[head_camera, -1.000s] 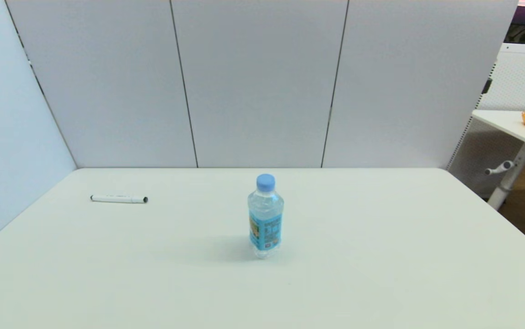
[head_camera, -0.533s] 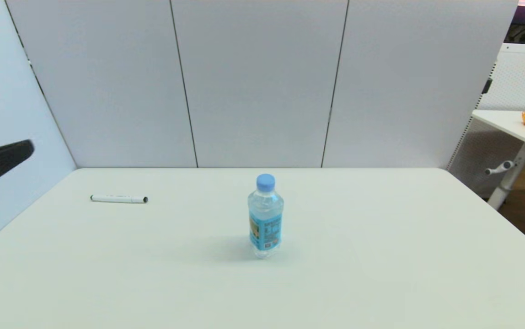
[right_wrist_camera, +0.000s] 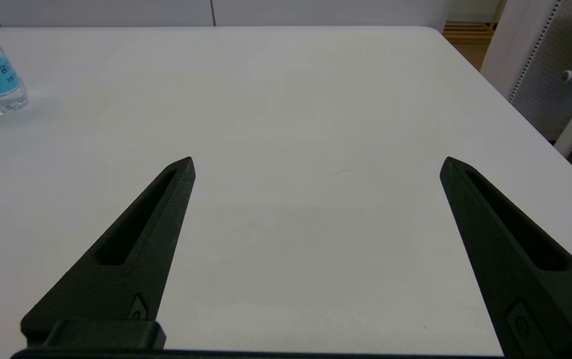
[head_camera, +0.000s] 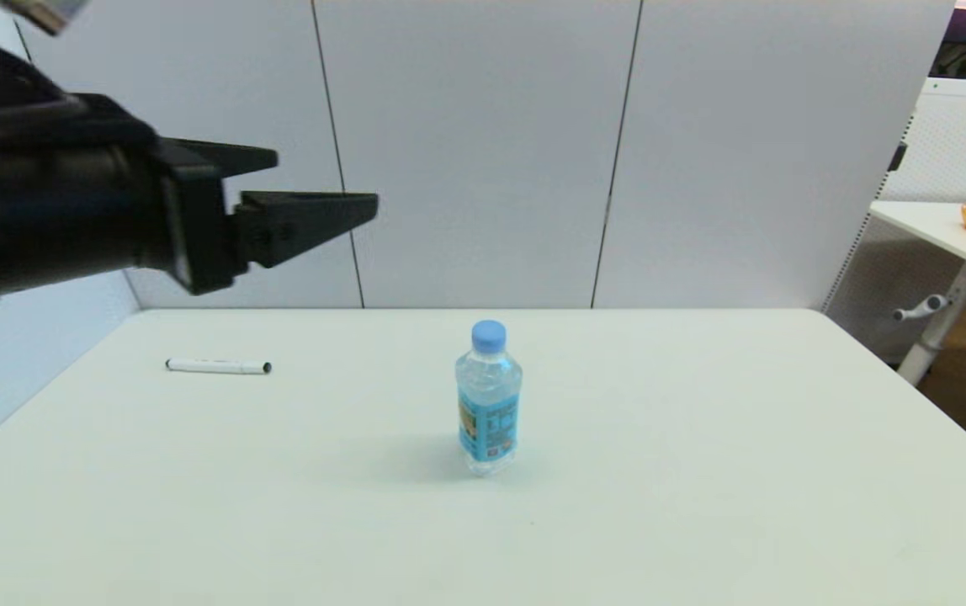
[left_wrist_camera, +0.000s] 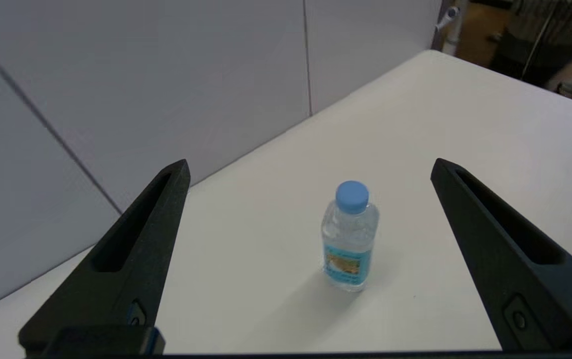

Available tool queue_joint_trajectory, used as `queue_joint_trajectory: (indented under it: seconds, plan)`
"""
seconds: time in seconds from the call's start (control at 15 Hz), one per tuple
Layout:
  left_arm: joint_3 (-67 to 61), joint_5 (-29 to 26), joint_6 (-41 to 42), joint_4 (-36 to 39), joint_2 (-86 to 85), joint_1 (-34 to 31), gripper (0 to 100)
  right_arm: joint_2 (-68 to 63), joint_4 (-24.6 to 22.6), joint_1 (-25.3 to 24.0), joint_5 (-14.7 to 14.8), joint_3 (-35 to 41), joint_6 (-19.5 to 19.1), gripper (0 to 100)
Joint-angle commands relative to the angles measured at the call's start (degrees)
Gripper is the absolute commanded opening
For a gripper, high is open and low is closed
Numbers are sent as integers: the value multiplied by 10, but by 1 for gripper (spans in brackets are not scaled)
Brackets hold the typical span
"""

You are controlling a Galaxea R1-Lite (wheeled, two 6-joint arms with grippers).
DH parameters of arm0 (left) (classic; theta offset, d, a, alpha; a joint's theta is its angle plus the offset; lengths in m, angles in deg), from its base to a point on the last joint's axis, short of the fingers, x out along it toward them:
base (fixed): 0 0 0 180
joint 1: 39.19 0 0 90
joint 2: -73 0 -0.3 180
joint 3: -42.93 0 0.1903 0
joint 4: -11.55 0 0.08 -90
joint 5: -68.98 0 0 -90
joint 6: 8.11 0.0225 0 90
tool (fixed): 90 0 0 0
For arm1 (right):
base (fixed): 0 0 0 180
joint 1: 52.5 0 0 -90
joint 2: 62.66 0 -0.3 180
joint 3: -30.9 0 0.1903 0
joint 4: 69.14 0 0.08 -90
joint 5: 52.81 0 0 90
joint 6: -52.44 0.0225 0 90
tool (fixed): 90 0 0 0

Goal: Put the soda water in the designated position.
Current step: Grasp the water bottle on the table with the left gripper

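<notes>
Right gripper [right_wrist_camera: 316, 159]: parked low over the near right part of the table, out of the head view; its fingers are spread wide and nothing is held between them.
Table [head_camera: 702, 505]: plain white, with no mark, mat or outline seen anywhere on it.
Bottle [head_camera: 488, 397]: the soda water is seen upright near the middle of the table, blue cap on top, blue label with a yellow-orange patch around its lower half. It is touched by nothing. In the right wrist view only its lower part is shown at the edge, well apart from those fingers.
Left gripper [head_camera: 315, 198]: held high above the left side of the table, pointed toward the centre, well apart from the bottle. Its fingers are spread wide and empty; in the left wrist view the bottle is framed in the gap between them, farther off and lower down.
Pen [head_camera: 218, 366]: a thin white marker is seen lying flat at the far left, well apart from the bottle.
Step in hand: judged to be the approach of the left gripper for a grasp.
How it is best done: the gripper should be lowered and brought in level, kept wide until the body is between the fingers, then closed on the labelled part, below the neck. A knock against the cap should be avoided, since a tall light bottle is likely tipped easily.
Goal spot: cannot be told from these views.
</notes>
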Motion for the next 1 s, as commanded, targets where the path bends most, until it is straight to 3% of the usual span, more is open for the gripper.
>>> queue_joint_trajectory:
  seconds: [0.07, 0.2, 0.73, 1.0]
  plan:
    - [8, -49, 3, 38, 140, 35, 100, -1, 0, 0, 0, 0, -1, 100]
    - [-17, -72, 11, 82, 167, 35, 100, -1, 0, 0, 0, 0, 1, 100]
    - [-250, -74, 7, 308, 183, 34, 100, -1, 0, 0, 0, 0, 1, 100]
    - [-284, -74, 7, 418, 247, 34, 100, -1, 0, 0, 0, 0, 1, 100]
